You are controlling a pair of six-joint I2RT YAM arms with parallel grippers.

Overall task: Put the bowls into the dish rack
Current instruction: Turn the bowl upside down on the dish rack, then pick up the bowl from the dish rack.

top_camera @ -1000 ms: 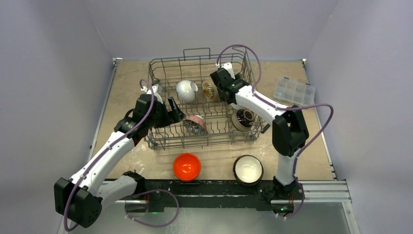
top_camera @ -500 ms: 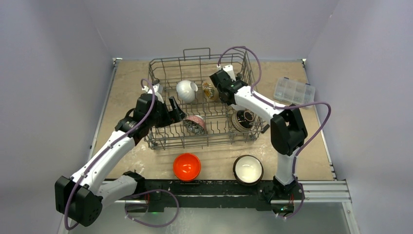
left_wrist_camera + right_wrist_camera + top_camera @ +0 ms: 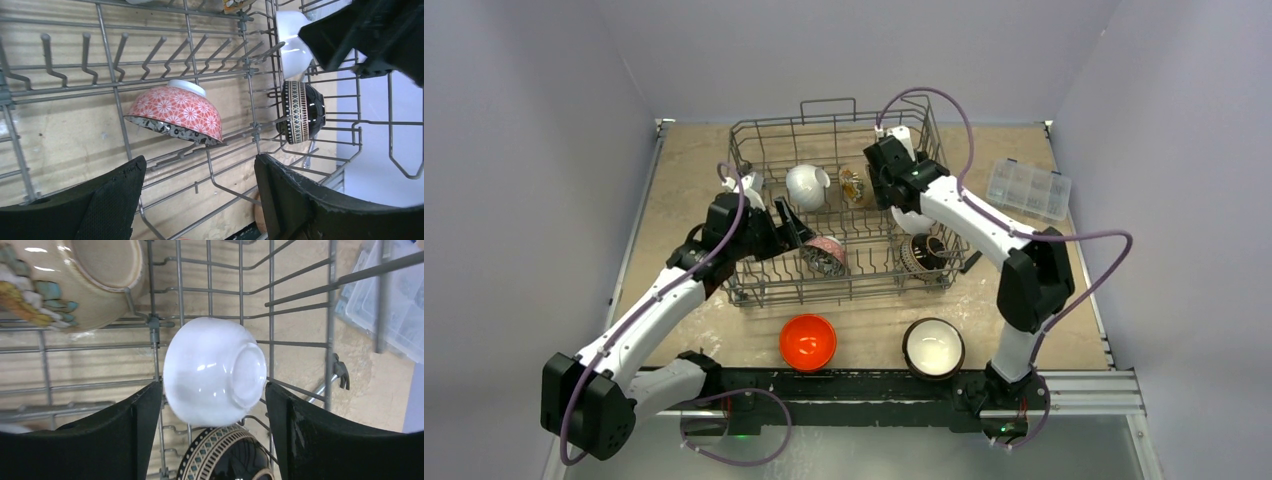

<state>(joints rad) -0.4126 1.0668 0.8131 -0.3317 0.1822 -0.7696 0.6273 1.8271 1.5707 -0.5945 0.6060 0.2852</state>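
Right gripper (image 3: 214, 390) jaws apart either side of the white bowl (image 3: 212, 370) lying tipped at the dish rack (image 3: 864, 285)'s right side, arm stretched over the rack; left gripper (image 3: 197, 165) apart, empty, angled in from the left, facing the red-patterned bowl (image 3: 175, 112).

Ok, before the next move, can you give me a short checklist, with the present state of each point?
1. Left jaws open and empty: ok; they stand apart above the red-patterned bowl, nothing between them.
2. Right jaws clear of the white bowl: cannot tell; it lies between them, its sides close to both.
3. White bowl inside the dish rack: ok; it lies on its side on the wires.
4. All bowls loaded: not ok; the orange bowl and the dark bowl with cream inside sit on the table before the rack.
5. Free tines for them: ok; the row behind the red-patterned bowl is empty.
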